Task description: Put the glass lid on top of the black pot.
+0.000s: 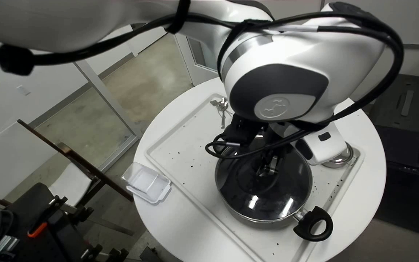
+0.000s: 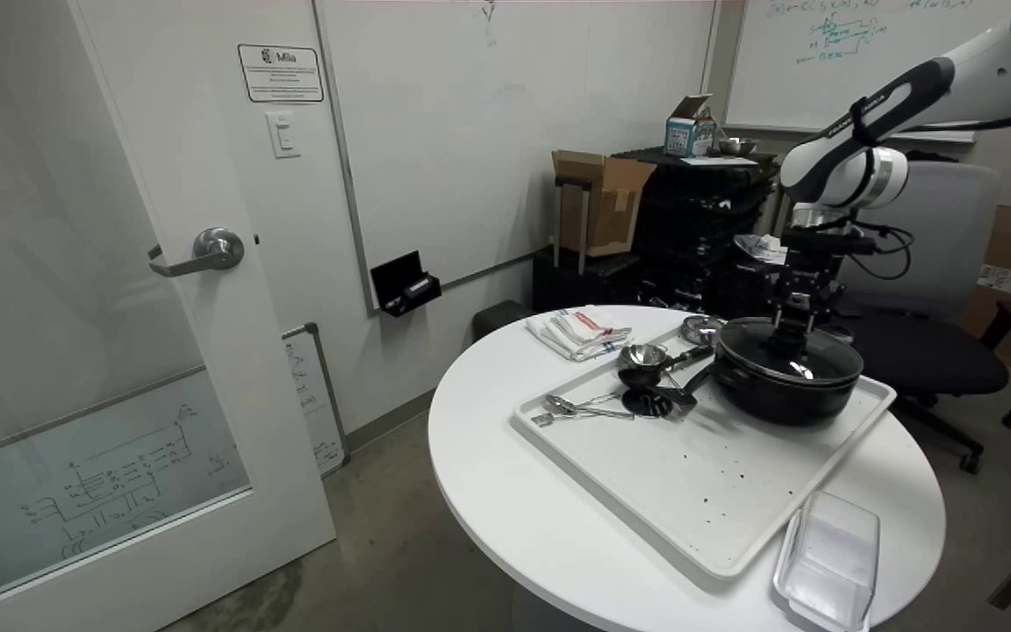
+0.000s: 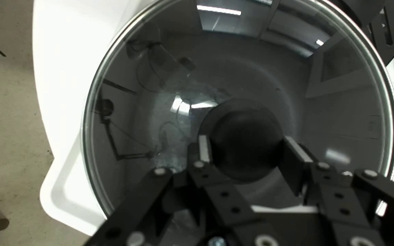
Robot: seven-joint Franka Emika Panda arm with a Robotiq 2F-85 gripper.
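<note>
The glass lid (image 1: 231,194) has a metal rim and black centre knob. It lies over the black pot (image 2: 786,399) in both exterior views; it also shows in an exterior view (image 2: 744,341). Whether its rim is fully seated all round I cannot tell. In the wrist view the lid (image 3: 251,65) fills most of the picture and hides the pot's rim. The pot's looped handle (image 1: 313,223) points outward. My gripper (image 3: 248,149) has its fingers on both sides of the knob and is opening. The gripper (image 2: 791,338) points down over the lid's middle.
The pot stands on a white tray (image 2: 690,491) on a round white table. Black and metal utensils (image 2: 646,399) lie beside the pot. A small metal pan (image 1: 338,160), a clear plastic container (image 1: 149,183) and a folded cloth (image 2: 577,333) are around it.
</note>
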